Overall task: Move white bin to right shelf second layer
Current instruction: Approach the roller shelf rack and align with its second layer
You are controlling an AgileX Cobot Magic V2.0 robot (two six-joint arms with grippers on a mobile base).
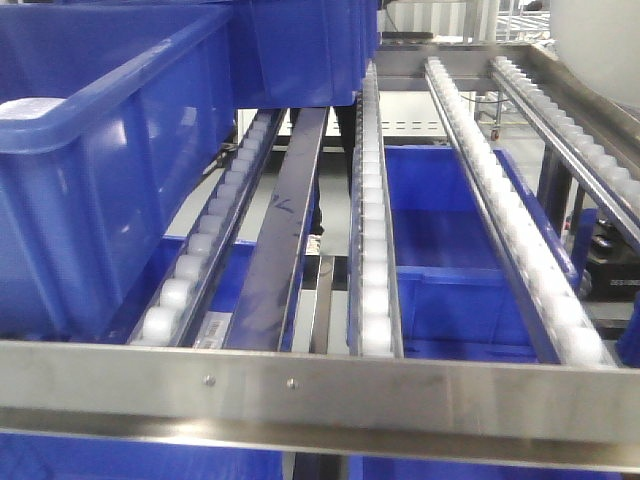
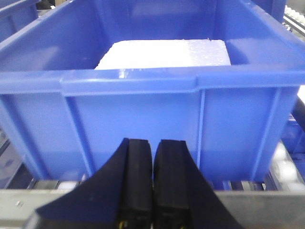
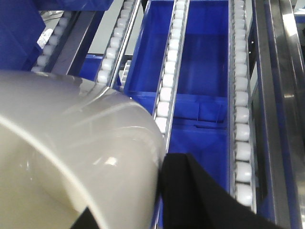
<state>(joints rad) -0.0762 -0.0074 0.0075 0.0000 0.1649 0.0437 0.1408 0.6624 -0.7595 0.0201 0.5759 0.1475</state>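
**Two arms at the roller rack, one carrying a white tub**

Two grippers work at a stainless steel rack level with lanes of small white rollers. The right gripper holds the glossy off-white plastic bin by its rim: one black finger lies against the tub's outer wall and a second dark tip shows at the bottom edge inside the rim. The bin hangs above the roller lanes, its smooth wall filling the lower left of the right wrist view; whether its base touches the rollers cannot be told. In the front view the same pale tub appears only as a blurred curve at the upper right corner, over the rack's right-hand lanes.

The left gripper has its two black fingers pressed together with only a thin seam between them, holding nothing. It sits just in front of a large blue rectangular plastic crate containing a white foam block.

A steel front rail with two screws runs across the foreground. Another blue crate lies on the level beneath the rollers.
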